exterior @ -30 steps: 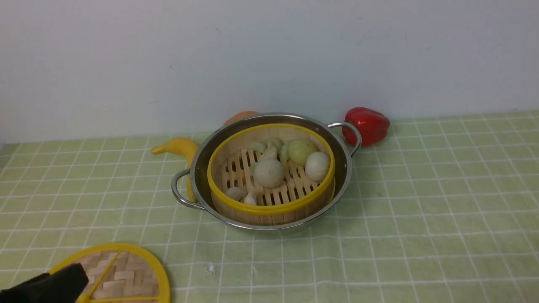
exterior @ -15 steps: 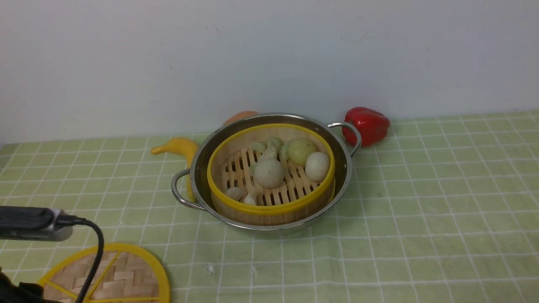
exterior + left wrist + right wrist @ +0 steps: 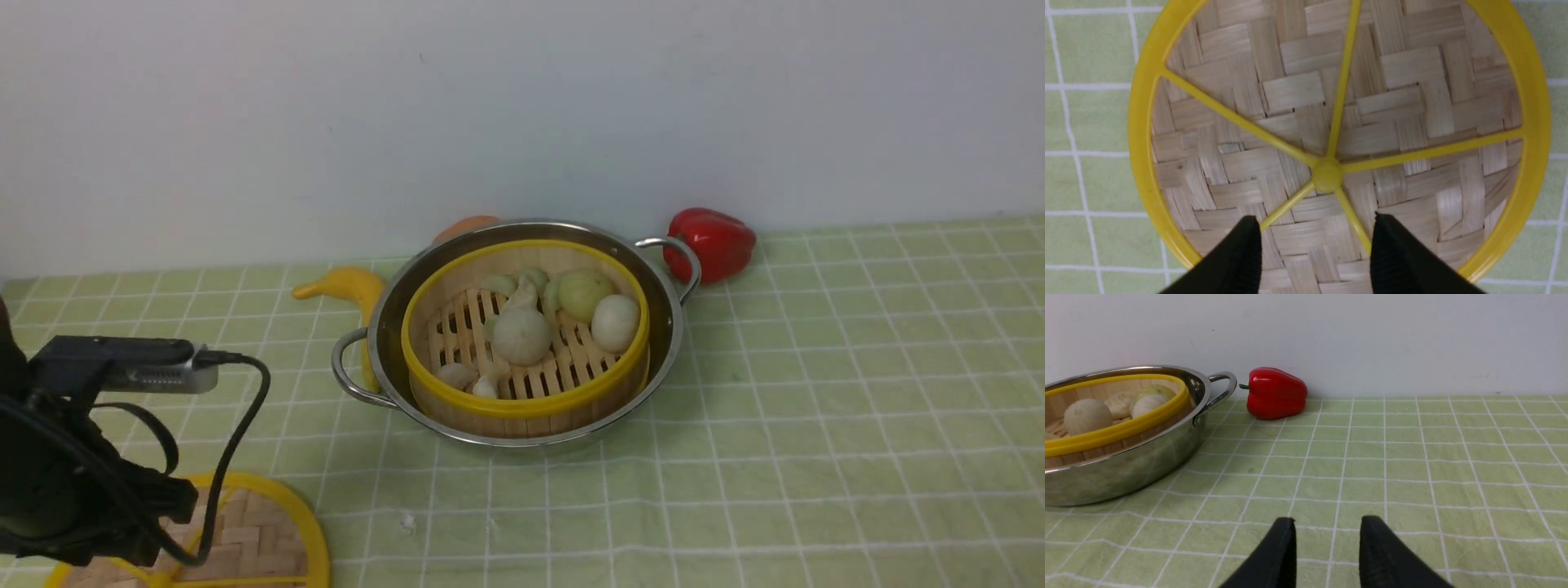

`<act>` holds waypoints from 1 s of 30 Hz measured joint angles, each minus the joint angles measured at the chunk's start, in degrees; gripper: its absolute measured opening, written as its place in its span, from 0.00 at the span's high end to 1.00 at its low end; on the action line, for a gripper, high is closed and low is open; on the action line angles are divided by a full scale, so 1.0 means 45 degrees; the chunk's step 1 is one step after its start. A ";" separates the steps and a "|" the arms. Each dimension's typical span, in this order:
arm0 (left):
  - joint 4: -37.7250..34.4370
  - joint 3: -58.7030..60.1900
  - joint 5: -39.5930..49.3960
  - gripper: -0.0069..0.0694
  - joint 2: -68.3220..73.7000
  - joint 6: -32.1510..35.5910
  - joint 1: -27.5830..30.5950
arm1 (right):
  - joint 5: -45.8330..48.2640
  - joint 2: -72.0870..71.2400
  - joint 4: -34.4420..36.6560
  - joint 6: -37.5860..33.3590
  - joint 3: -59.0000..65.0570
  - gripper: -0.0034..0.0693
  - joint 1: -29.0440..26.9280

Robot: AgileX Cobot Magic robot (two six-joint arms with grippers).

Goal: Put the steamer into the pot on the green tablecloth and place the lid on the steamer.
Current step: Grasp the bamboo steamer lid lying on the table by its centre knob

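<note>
The steamer (image 3: 465, 327), a bamboo basket with yellow rim holding pale buns and dumplings, sits inside the shiny pot (image 3: 390, 304) at the middle of the green tablecloth (image 3: 816, 408). The lid (image 3: 261, 535) lies flat on the cloth at the near left, partly hidden by my left arm (image 3: 57, 482). In the left wrist view my left gripper (image 3: 1314, 222) hovers open above the lid (image 3: 1290, 90), its fingers either side of a spoke just short of the centre knob (image 3: 1327, 176). My right gripper (image 3: 1327, 520) is open and empty over bare cloth, right of the pot (image 3: 1126, 465).
A red pepper (image 3: 712, 242) lies against the wall behind the pot's right handle. A yellow banana-shaped toy (image 3: 347, 286) and an orange thing (image 3: 467, 226) lie behind the pot on the left. The left wrist camera (image 3: 139, 367) and its cable stand above the lid.
My left arm has come down into the front view over the lid, its wrist camera lowering. Lid, pot and steamer have not moved.
</note>
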 joint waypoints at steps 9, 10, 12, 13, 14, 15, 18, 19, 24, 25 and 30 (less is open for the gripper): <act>-0.0015 -0.0067 -0.0431 0.46 0.1853 -0.0013 0.0000 | 0.0000 0.0000 0.0000 0.0000 0.0000 0.62 0.0000; -0.0029 -0.0067 -0.0506 0.46 0.1962 -0.0013 0.0000 | 0.0000 0.0000 0.0000 0.0000 0.0000 0.62 0.0000; -0.0044 -0.0067 -0.0622 0.46 0.2160 -0.0013 0.0000 | 0.0000 0.0000 0.0000 0.0000 0.0000 0.62 0.0000; -0.0087 -0.0080 -0.0654 0.46 0.2243 -0.0013 0.0000 | 0.0000 0.0000 0.0000 0.0000 0.0000 0.62 0.0000; -0.0124 -0.0080 -0.0654 0.46 0.2294 -0.0013 0.0000 | 0.0000 0.0000 0.0000 0.0000 0.0000 0.62 0.0000; -0.0247 -0.0080 -0.0654 0.46 0.2389 -0.0013 0.0000 | 0.0000 0.0000 0.0000 0.0000 0.0000 0.62 0.0000; -0.0336 -0.0080 -0.0654 0.51 0.2602 -0.0013 0.0000 | 0.0000 0.0000 0.0000 0.0000 0.0000 0.62 0.0000; -0.0346 -0.0080 -0.0654 0.54 0.2709 -0.0013 0.0000 | 0.0000 0.0000 0.0000 0.0000 0.0000 0.62 0.0000; -0.0383 -0.0205 -0.0642 0.72 0.3025 -0.0013 0.0000 | 0.0000 0.0000 0.0000 0.0000 0.0000 0.62 0.0000; -0.0383 -0.0208 -0.0643 0.75 0.3051 0.0000 0.0000 | 0.0000 0.0000 0.0000 0.0000 0.0000 0.62 0.0000; -0.0392 -0.0211 -0.0603 0.75 0.3051 0.0271 0.0000 | 0.0000 0.0000 0.0000 0.0000 0.0000 0.62 0.0000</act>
